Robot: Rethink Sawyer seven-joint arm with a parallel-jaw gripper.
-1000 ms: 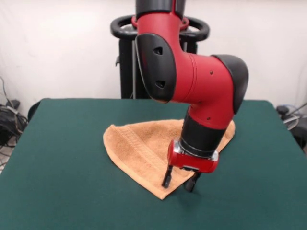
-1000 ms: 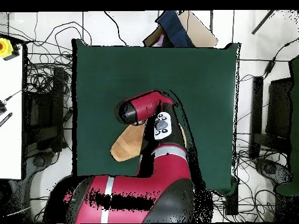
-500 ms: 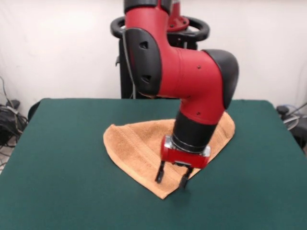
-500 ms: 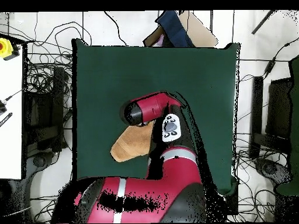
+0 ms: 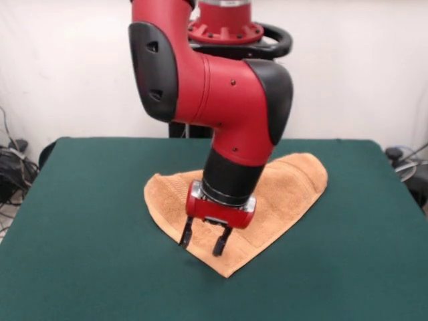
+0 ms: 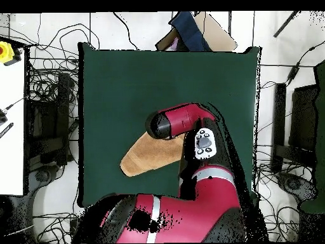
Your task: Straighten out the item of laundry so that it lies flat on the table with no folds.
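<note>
The orange-tan towel lies folded into a rough triangle on the green table, one point toward the near edge. A woven band stripe runs along its left part. My gripper hangs just above the towel's near left part, its two black fingers apart and holding nothing. In the overhead view the towel shows left of the red arm, which hides the gripper and much of the cloth. No tag shows.
The robot's black pedestal stands behind the table's far edge. Cables lie on the floor at the left. A white bench stands beside the table in the overhead view.
The arm has swung left in the front view, carrying the open gripper from the towel's near right edge to over its near left part. The towel has not moved.
</note>
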